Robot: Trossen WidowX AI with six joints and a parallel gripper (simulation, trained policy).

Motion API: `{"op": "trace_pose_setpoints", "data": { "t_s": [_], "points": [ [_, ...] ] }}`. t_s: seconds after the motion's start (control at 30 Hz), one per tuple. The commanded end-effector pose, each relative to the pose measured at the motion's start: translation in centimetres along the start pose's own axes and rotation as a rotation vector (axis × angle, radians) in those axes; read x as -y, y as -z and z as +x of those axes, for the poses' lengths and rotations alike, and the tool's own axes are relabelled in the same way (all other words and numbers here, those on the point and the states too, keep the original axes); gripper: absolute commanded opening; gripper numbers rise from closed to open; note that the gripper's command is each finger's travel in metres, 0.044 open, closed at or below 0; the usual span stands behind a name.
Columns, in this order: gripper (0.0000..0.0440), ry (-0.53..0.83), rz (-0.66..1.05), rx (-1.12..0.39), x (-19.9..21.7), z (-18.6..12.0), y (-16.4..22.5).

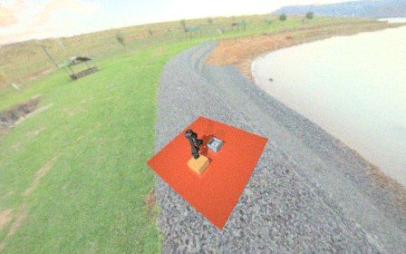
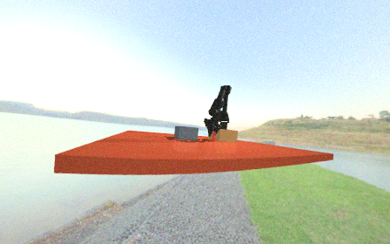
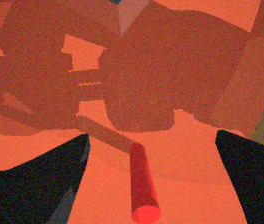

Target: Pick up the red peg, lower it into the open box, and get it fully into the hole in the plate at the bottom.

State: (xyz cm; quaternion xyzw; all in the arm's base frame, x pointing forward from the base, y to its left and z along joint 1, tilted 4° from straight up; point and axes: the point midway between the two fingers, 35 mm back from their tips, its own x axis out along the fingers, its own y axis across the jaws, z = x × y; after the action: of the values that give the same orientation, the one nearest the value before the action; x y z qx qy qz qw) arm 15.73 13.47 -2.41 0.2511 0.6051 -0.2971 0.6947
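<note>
Reaching for the red peg point(image 2: 214, 137) point(image 3: 144, 185), upright on the orange-red slab point(image 1: 232, 181) point(image 2: 188, 152) point(image 3: 183, 165) between the wide-spread fingers of the gripper point(image 1: 200, 142) point(image 2: 211, 132) point(image 3: 153, 137) (nothing gripped); next move likely needs centering, lowering, then closing, box point(image 1: 215, 144) point(image 2: 186, 132) afterwards.

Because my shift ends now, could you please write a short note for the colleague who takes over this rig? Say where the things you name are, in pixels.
End effector point(image 3: 152, 135) point(image 2: 211, 132): open, nothing held; its fingers stand on either side of the peg, touching neither.
Red peg point(image 3: 144, 182) point(image 2: 214, 137): upright on the orange table top point(image 1: 223, 190) point(image 2: 188, 152), outside the box, near the tan block point(image 1: 198, 165) point(image 2: 227, 135).
Open box point(image 1: 215, 144) point(image 2: 186, 132): on the table top, apart from the peg.
Done: peg not yet gripped.
Left: grip, lift, lower into the box, seat fully in the plate's hole.
</note>
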Motion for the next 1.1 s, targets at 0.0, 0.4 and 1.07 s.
{"op": "trace_pose_setpoints", "data": {
  "t_s": [0.0,0.4,1.07],
  "points": [
    [0.0375,0.004,0.021,-0.019,0.2,0.8,0.5],
    [0.0071,0.016,0.067,-0.122,-0.4,1.2,1.2],
    [0.0000,-0.067,-0.031,0.003,-3.3,-4.4,-3.1]
  ]
}}
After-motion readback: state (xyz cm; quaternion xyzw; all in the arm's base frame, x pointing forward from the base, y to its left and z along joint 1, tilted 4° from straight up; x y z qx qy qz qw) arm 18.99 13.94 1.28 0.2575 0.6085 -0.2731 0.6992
